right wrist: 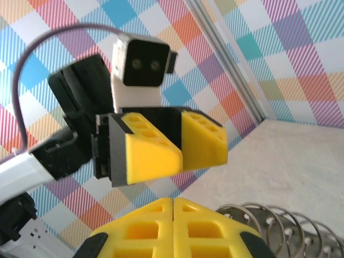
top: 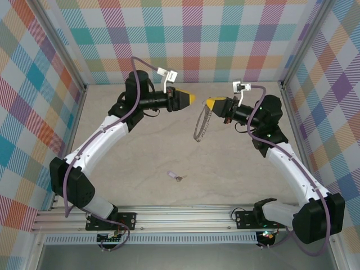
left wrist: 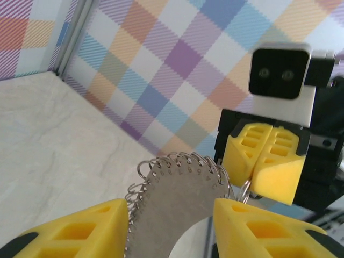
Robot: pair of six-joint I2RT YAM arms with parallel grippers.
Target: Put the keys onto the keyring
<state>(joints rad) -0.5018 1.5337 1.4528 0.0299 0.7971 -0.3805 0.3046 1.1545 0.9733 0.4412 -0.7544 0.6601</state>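
1. Checked pastel walls (top: 225, 39) box in a pale marbled table (top: 140, 140). The keys (top: 175, 176) lie flat on it, left of centre and close to the arm bases. The lilac tab is to the left and the metal bit to the right, so the long axis runs nearly across the top view.
2. Above the far half of the table the left gripper (top: 188, 99) hovers, pointing right. Its yellow fingers are parted with a clear gap — nothing between them.
3. The keyring (left wrist: 183, 159) dangles between the two grippers' tips, its coiled rim just ahead of the left jaws.
4. The right gripper (top: 212, 104) faces left, its pads pressed together on the ring's upper edge.
5. The keys sit well apart from both grippers and slightly nearer the left one — I judge the free left arm should move in to take the keyring from the right gripper.
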